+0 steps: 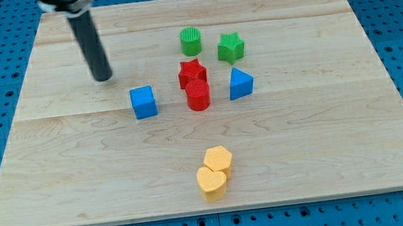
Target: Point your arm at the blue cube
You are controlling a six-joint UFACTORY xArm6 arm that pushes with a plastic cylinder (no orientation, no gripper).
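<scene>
The blue cube (143, 102) sits on the wooden board left of the middle. My tip (103, 78) is moving just over the board, up and to the left of the cube, with a clear gap between them. The dark rod rises from the tip toward the view's top left. Nothing touches the cube.
A red star (192, 72) and a red cylinder (198, 96) stand right of the cube. A blue triangular block (240, 83), a green cylinder (190, 41) and a green star (230, 47) lie further right. A yellow hexagon (218, 159) and a yellow heart (211, 183) sit near the bottom.
</scene>
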